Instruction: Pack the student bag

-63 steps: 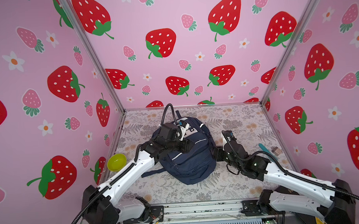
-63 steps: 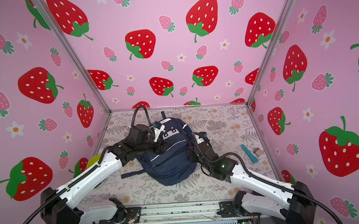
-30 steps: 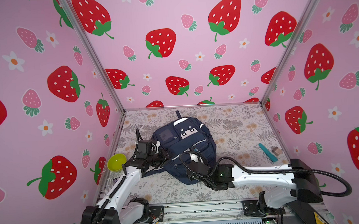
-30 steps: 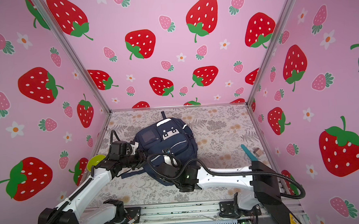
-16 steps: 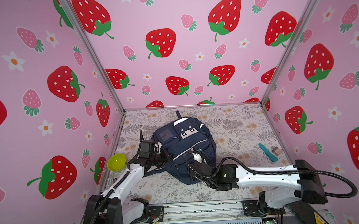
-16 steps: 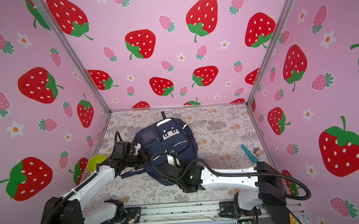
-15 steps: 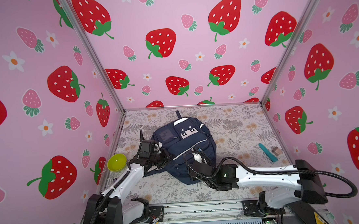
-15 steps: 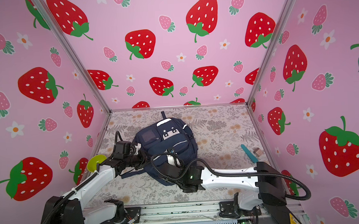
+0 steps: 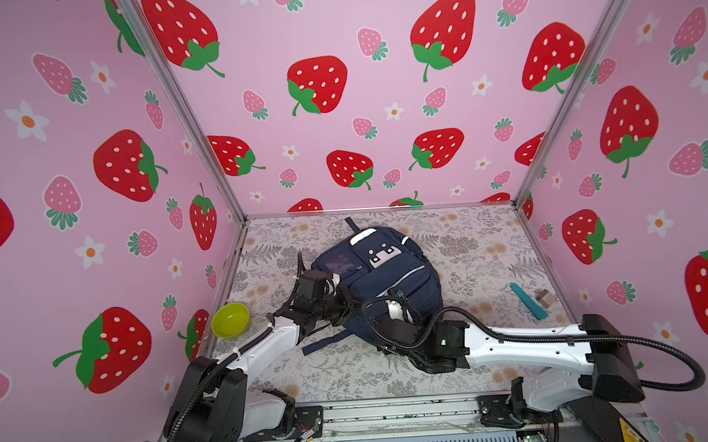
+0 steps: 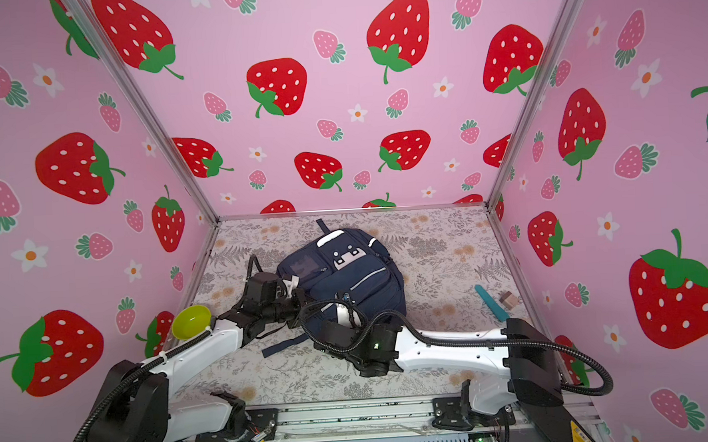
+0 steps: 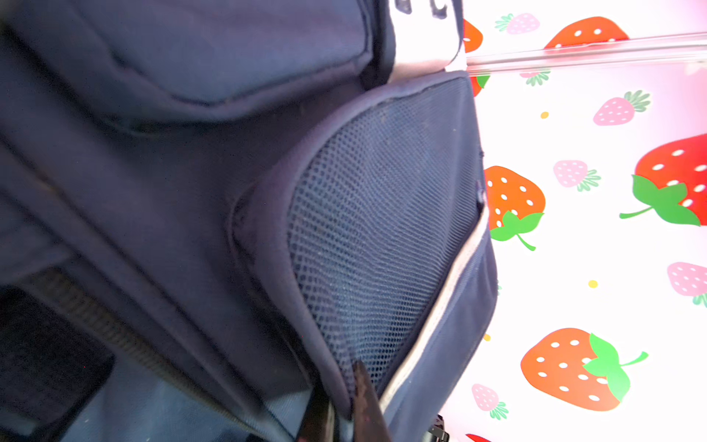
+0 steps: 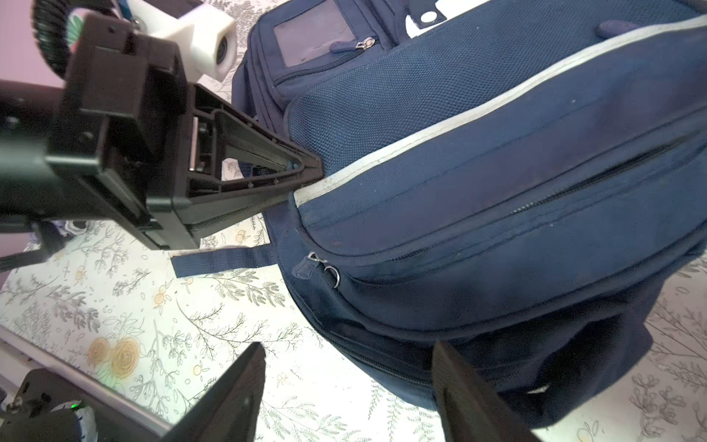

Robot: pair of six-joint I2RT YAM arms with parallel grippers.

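The student bag [image 9: 388, 270] [image 10: 347, 276], navy with thin white stripes, lies flat on the floral mat in both top views. My left gripper [image 9: 350, 309] [image 11: 336, 402] is shut on the bag's left side, pinching the fabric edge of the mesh side pocket [image 11: 382, 229]. The right wrist view shows this pinch on the bag [image 12: 497, 172] just by a white stripe. My right gripper [image 9: 380, 326] [image 12: 348, 356] stands open at the bag's near bottom corner, one finger over the mat and one over the fabric. The bag's lower edge is between them, not gripped. A zip pull [image 12: 306, 266] hangs just ahead.
A yellow-green bowl [image 9: 230, 320] [image 10: 191, 322] sits against the left wall. A teal stick-like object [image 9: 529, 300] and a small brown block [image 9: 544, 297] lie by the right wall. A loose navy strap [image 12: 222, 260] trails on the mat. Pink walls close in three sides.
My left gripper reached the bag's left side and shut on the pocket edge. My right gripper's jaws opened wider and stayed at the near bottom corner. The bag has shifted a little to the right.
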